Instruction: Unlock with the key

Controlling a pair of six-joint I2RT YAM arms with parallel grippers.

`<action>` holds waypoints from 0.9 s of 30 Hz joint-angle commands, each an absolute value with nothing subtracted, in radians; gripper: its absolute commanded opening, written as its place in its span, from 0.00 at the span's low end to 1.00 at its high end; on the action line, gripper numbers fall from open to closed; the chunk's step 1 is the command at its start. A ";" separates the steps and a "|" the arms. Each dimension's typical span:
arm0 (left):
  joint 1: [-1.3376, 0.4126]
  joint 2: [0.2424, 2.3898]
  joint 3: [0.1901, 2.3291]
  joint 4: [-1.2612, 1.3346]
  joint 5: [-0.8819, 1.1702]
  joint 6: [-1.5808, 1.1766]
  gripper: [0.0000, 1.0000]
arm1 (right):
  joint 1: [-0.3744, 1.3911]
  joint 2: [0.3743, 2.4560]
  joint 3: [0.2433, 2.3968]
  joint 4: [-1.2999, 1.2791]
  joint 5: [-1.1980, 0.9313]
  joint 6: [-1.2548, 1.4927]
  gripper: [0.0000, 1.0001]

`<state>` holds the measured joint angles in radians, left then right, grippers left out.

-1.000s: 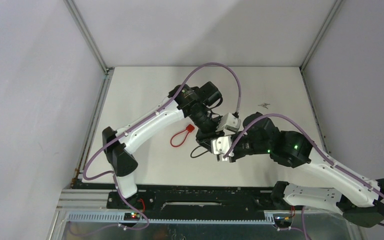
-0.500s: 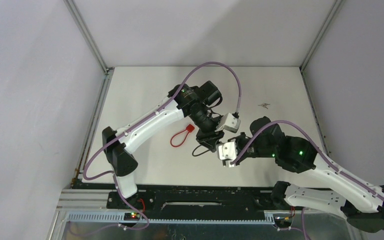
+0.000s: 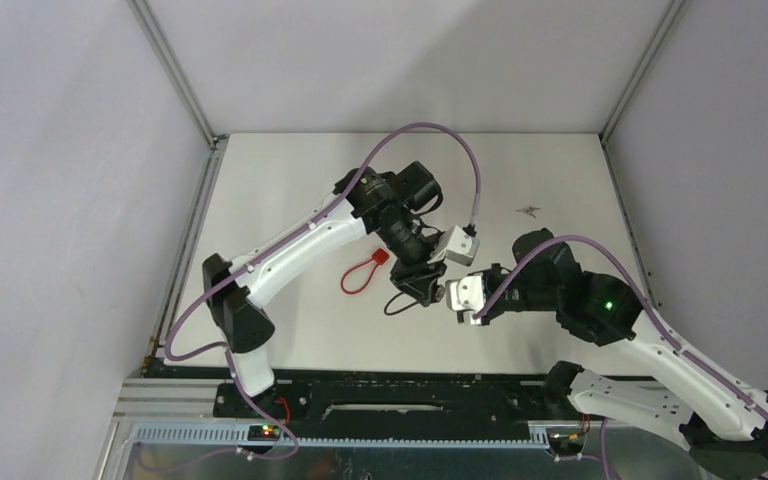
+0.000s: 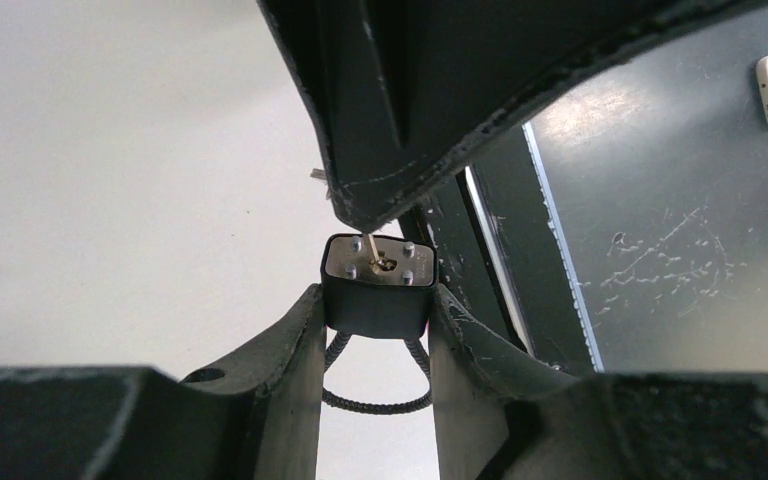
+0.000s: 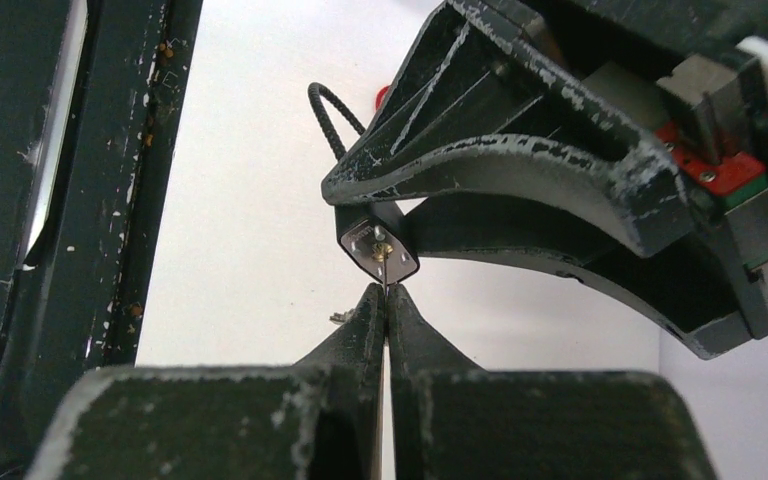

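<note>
Black metal-faced padlock (image 4: 376, 305) sits clamped in the left gripper (image 3: 422, 285) above the tabletop's (image 3: 290, 180) middle, its keyhole (image 4: 386, 264) facing the right gripper (image 5: 387, 295), which pinches the thin metal key (image 5: 385, 270) pointing lengthwise straight at it.

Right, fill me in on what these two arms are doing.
The left end effector grips a small black padlock by its body, with its keyhole face turned outward. The right end effector is shut on a thin key whose tip sits at the keyhole; how far it is in is unclear. A red tagged loop lies untouched on the table.
</note>
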<state>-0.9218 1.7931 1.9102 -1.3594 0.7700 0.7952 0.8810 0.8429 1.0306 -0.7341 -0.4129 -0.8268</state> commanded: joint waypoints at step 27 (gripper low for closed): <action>-0.924 1.742 1.900 -1.310 0.829 0.753 0.00 | 1.009 0.862 1.067 -0.760 -0.194 -0.853 0.00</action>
